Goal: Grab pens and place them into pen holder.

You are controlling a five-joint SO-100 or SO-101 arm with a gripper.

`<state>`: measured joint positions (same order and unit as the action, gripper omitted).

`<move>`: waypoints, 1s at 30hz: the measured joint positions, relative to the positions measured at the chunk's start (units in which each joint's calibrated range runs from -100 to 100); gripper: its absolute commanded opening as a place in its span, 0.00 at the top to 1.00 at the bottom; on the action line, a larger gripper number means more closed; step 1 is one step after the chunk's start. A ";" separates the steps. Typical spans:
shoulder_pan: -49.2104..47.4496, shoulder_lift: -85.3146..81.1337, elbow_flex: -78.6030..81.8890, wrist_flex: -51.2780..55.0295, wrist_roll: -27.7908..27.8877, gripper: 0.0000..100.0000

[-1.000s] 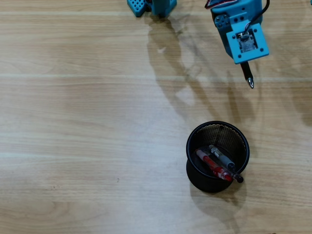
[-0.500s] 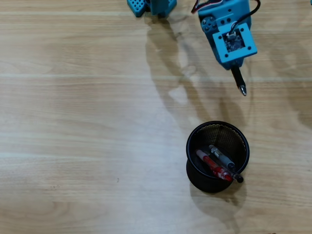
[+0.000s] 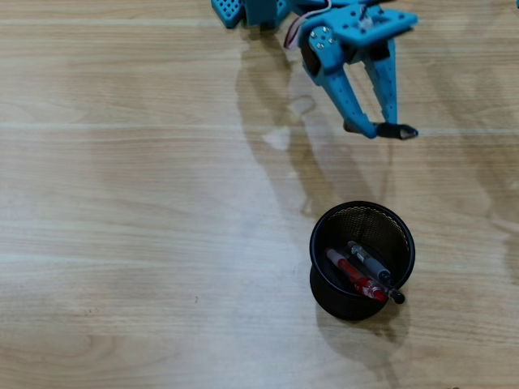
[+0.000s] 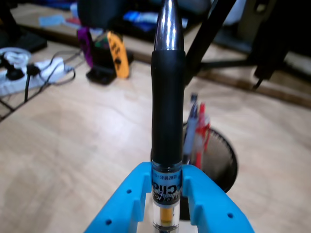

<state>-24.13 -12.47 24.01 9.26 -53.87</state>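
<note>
My blue gripper (image 3: 379,130) is at the top right of the overhead view, shut on a black pen (image 4: 167,116) with a silver tip. In the wrist view the pen stands upright between the two blue fingers (image 4: 204,204). In the overhead view only its dark end (image 3: 399,130) shows at the fingertips. The black mesh pen holder (image 3: 362,219) stands on the table below the gripper, apart from it. It holds a red pen (image 3: 355,276) and a grey pen (image 3: 370,263). The holder also shows in the wrist view (image 4: 224,160) just beyond the held pen.
The light wooden table (image 3: 130,227) stretches to the left and below. In the wrist view, cables (image 4: 29,73), a black and yellow object (image 4: 112,60) and dark stand legs (image 4: 209,34) lie at the far table edge.
</note>
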 measured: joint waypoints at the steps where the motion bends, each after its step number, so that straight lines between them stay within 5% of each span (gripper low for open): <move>1: 0.36 -0.34 0.00 -0.87 0.26 0.98; 7: 1.62 -1.10 0.00 -7.01 0.68 0.98; 18: 2.53 10.52 -3.02 -35.12 0.68 0.98; 30: 6.13 34.52 -22.73 -37.02 0.68 0.98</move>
<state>-18.00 22.05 1.29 -27.77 -53.19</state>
